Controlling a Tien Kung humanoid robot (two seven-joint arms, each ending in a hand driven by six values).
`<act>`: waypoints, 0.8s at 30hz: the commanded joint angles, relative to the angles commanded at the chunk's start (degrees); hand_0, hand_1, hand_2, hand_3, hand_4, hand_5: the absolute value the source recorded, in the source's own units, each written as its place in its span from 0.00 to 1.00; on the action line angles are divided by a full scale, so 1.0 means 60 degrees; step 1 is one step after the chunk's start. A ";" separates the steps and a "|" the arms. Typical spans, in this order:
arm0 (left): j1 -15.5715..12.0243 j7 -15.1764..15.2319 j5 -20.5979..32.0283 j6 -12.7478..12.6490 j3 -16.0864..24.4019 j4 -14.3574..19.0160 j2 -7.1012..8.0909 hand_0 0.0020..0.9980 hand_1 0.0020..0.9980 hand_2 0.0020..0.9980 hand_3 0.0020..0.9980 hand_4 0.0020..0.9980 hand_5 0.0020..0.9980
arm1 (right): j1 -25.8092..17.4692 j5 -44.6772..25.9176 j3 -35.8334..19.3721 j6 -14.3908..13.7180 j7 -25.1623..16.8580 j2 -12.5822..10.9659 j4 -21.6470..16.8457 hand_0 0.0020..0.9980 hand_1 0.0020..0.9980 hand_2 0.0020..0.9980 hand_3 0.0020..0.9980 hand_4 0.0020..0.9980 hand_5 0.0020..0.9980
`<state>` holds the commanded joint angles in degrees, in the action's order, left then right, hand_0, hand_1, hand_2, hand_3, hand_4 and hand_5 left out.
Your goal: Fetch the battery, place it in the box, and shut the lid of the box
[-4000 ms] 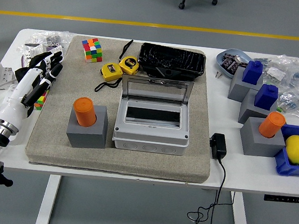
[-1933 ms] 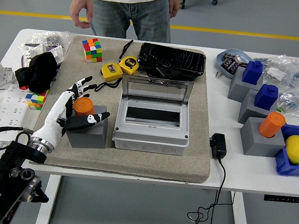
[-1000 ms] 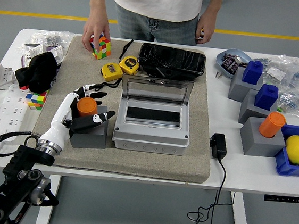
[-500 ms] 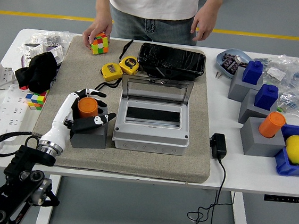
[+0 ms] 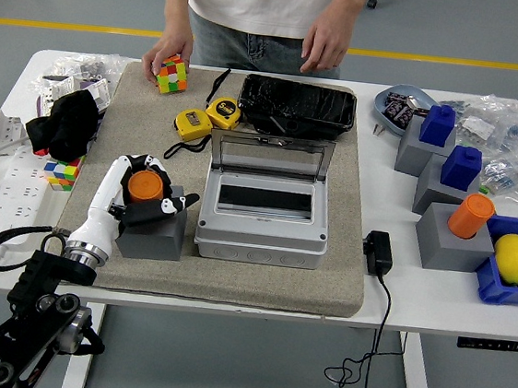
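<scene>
The white counter (image 5: 184, 290) carries a large grey mat (image 5: 345, 259) over its middle. Along the left edge lie a white power strip (image 5: 8, 200), a black cloth (image 5: 63, 122) and a small colour cube (image 5: 60, 172). Near the right edge sit grey blocks (image 5: 449, 242), a blue bin (image 5: 500, 284) and clear bags (image 5: 515, 138); a black adapter (image 5: 378, 253) lies just beside the mat.

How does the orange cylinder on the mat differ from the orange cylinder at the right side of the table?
The orange cylinder on the mat has the fingers of the left hand curled around it; the orange cylinder on the right is untouched. The first stands upright in its grey block; the second leans in its own grey block. The first sits beside the open grey box; the second sits beside a blue bin. Both are orange and set in grey holders.
</scene>
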<state>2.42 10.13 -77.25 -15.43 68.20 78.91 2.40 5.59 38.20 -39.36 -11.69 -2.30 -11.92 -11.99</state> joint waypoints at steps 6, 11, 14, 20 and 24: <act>0.0064 0.0053 0.0038 -0.0169 -0.0037 0.0006 0.0021 0.06 0.04 0.09 0.10 1.00 0.00 | 0.0024 0.0004 -0.0015 0.0001 0.0015 0.0014 -0.0003 0.76 0.74 0.74 0.76 1.00 1.00; 0.0193 0.0250 0.0001 -0.0314 0.0011 0.0248 0.0033 0.06 0.01 0.06 0.06 1.00 0.00 | 0.0022 0.0005 -0.0006 -0.0015 0.0024 0.0020 0.0004 0.76 0.74 0.74 0.76 1.00 1.00; 0.0354 0.0340 0.0040 -0.0302 0.0001 0.0365 0.0027 0.06 0.01 0.06 0.06 1.00 0.00 | 0.0027 0.0000 -0.0008 -0.0015 0.0024 0.0010 0.0007 0.76 0.74 0.74 0.76 1.00 1.00; 0.0678 0.0338 0.0015 -0.0450 -0.0392 0.0829 0.0139 0.04 0.00 0.02 0.02 1.00 0.00 | 0.0038 -0.0006 0.0006 -0.0009 0.0028 -0.0004 0.0002 0.76 0.74 0.74 0.76 1.00 1.00; 0.0990 0.0223 0.0085 -0.0446 -0.0957 0.1257 0.0319 0.03 0.00 0.00 0.01 0.97 0.23 | 0.0050 -0.0008 0.0035 -0.0013 0.0041 -0.0003 -0.0001 0.76 0.74 0.74 0.76 1.00 1.00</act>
<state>8.36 11.47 -76.74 -18.11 62.46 86.45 4.31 5.89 38.15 -39.15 -11.77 -2.05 -11.94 -11.99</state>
